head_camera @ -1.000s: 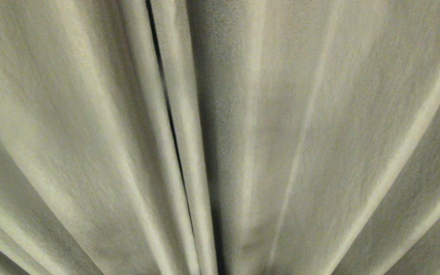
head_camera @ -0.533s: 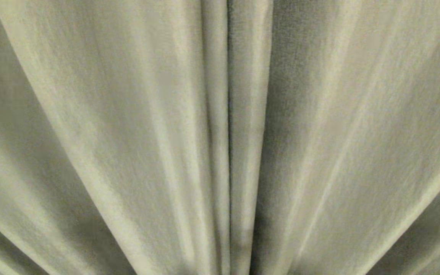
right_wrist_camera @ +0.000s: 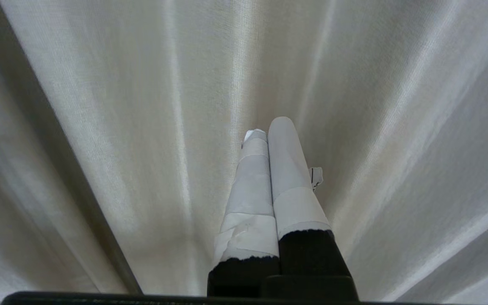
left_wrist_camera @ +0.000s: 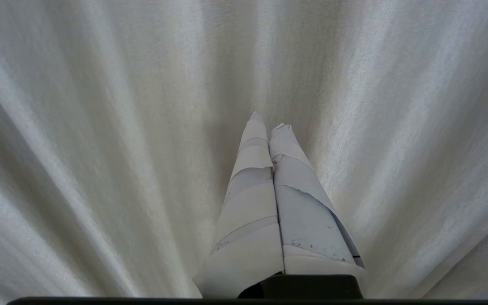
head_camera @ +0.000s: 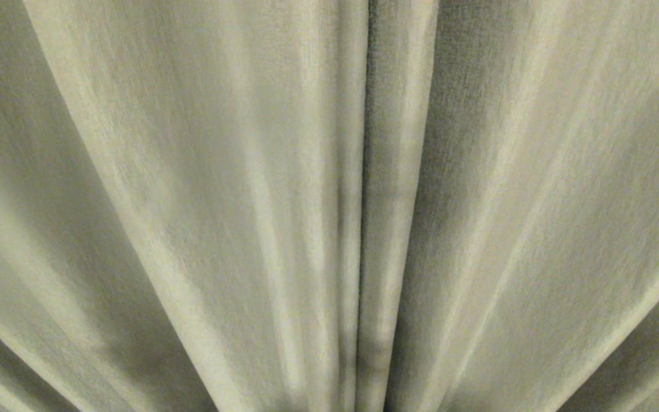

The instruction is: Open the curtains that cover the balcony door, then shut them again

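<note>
Currently the curtains point(head_camera: 203, 189) fill the head view, hemmed edges meeting just right of centre. Left gripper point(left_wrist_camera: 269, 120) and right gripper point(right_wrist_camera: 268, 127) point at the fabric, taped jaws pressed together, empty. No legible writing.

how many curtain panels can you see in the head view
2. One cream woven fabric curtain panel fills the left side; the other cream panel fills the right. Their hemmed edges meet at a vertical seam just right of centre. Nothing shows behind them.
</note>
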